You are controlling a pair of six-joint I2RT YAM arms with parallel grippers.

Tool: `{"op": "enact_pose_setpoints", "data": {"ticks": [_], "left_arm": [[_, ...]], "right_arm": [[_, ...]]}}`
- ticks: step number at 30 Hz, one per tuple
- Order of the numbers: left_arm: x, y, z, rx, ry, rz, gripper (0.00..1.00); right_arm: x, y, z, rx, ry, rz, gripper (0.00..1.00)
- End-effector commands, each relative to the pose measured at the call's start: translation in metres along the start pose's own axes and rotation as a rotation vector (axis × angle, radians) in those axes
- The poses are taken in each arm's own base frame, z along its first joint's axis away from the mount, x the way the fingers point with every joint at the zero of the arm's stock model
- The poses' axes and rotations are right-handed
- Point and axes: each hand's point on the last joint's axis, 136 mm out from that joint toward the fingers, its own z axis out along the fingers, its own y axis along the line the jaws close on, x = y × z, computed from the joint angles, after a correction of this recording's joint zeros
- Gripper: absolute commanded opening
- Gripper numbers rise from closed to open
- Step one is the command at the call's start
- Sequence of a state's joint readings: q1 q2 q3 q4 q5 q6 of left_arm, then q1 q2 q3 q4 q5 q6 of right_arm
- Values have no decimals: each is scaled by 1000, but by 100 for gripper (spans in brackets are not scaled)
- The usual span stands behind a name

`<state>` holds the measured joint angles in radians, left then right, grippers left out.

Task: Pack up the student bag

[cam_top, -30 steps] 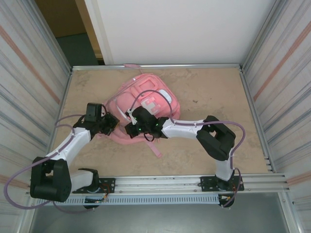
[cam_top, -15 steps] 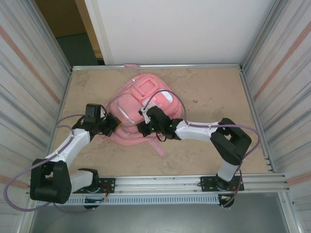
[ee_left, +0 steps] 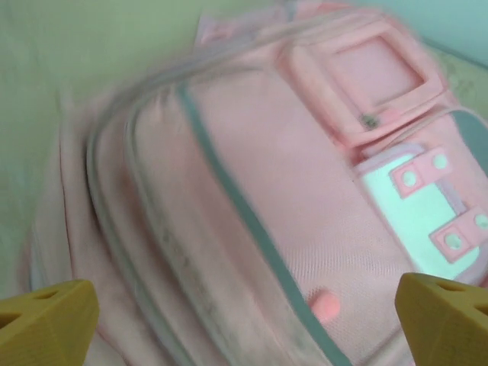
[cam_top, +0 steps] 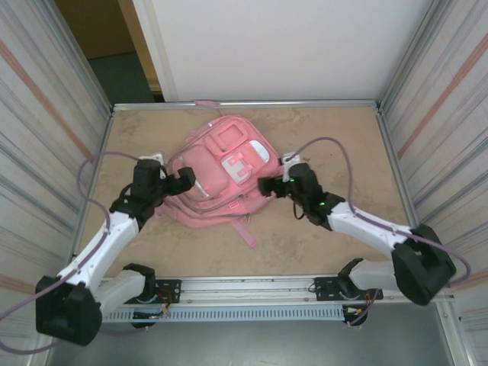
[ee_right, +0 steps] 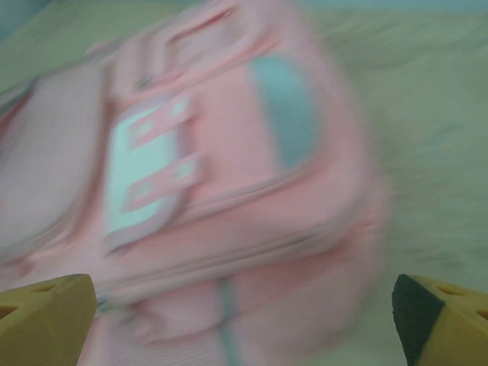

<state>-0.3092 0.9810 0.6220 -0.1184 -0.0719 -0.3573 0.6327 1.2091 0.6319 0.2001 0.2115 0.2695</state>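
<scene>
The student bag is a large pink backpack lying front-up in the middle of the table, with a white front pocket. My left gripper hovers at its left edge, open, with nothing between the fingers. My right gripper is at the bag's right edge, open too and holding nothing. In the left wrist view the bag lies under the wide-apart yellow fingertips. The right wrist view is blurred, with the bag under the spread fingertips.
A pink strap trails from the bag toward the near edge. Striped walls close in the table on the left and right. A rail runs along the front by the arm bases. A small pink scrap lies on the back edge.
Both grippers have opened and let go of the bag. The right arm has swung out to the right, the left has lifted slightly. The bag has settled flatter on the table.
</scene>
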Motion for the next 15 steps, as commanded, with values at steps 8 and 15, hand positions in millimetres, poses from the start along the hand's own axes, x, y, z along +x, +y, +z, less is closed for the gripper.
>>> {"op": "enact_pose_setpoints", "data": {"ticks": [8, 15], "left_arm": [[15, 57, 38, -69, -270, 492, 99], [14, 72, 66, 4, -326, 382, 99]], "right_arm": [[9, -152, -45, 404, -157, -2, 99], [41, -201, -26, 405, -131, 52, 99]]}}
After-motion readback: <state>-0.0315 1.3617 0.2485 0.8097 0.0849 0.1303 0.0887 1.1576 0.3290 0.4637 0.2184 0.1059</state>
